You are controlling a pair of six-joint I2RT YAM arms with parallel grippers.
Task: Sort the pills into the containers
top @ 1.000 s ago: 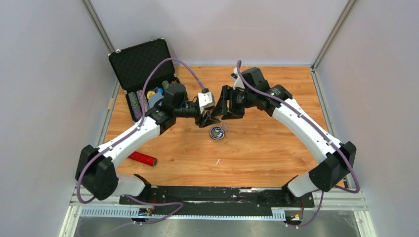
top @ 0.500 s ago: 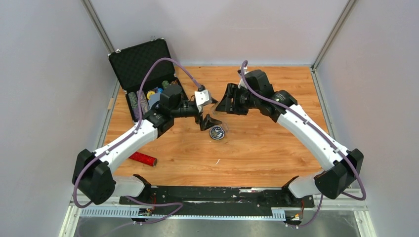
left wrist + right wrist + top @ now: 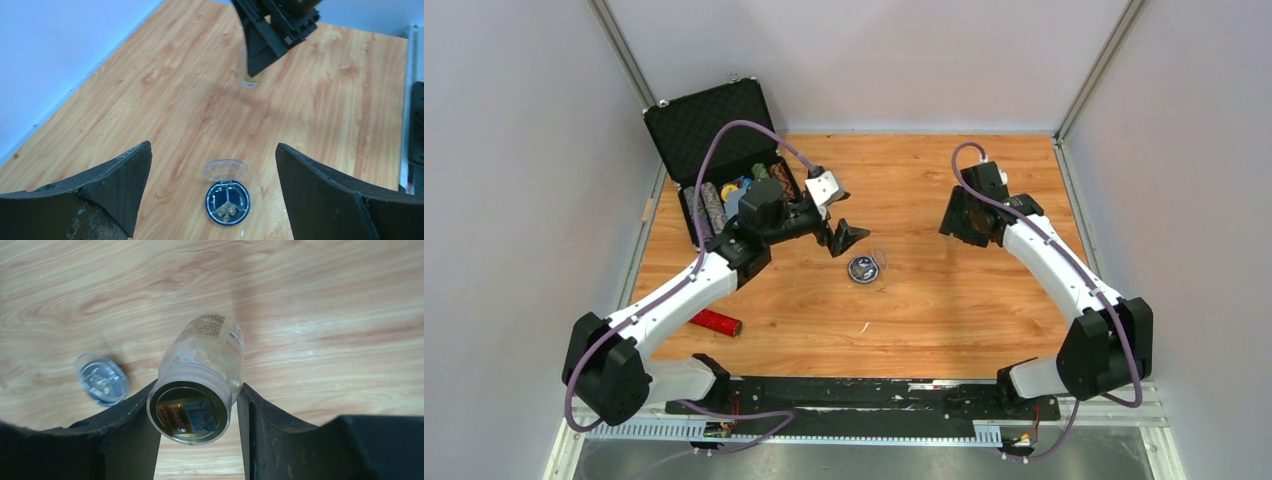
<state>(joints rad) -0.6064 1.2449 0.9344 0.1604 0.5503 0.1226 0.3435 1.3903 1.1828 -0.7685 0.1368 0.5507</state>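
The container is a small round dish (image 3: pixel 863 267) with a dark rim and three compartments, its clear hinged lid (image 3: pixel 225 169) open. Several yellowish pills (image 3: pixel 227 210) lie in its near compartment. My left gripper (image 3: pixel 842 238) is open and empty, held above and just left of the dish; in the left wrist view the dish (image 3: pixel 228 202) shows between its fingers (image 3: pixel 120 175). My right gripper (image 3: pixel 959 215) is shut on a clear labelled pill bottle (image 3: pixel 205 375), over the table's right side, far from the dish. It also shows in the left wrist view (image 3: pixel 270 30).
An open black poker-chip case (image 3: pixel 724 150) with chips stands at the back left. A red cylinder (image 3: pixel 712 321) lies at the front left.
My right arm has drawn back from over the dish to the right side, carrying the bottle. My left gripper has shifted slightly up and left, still open.
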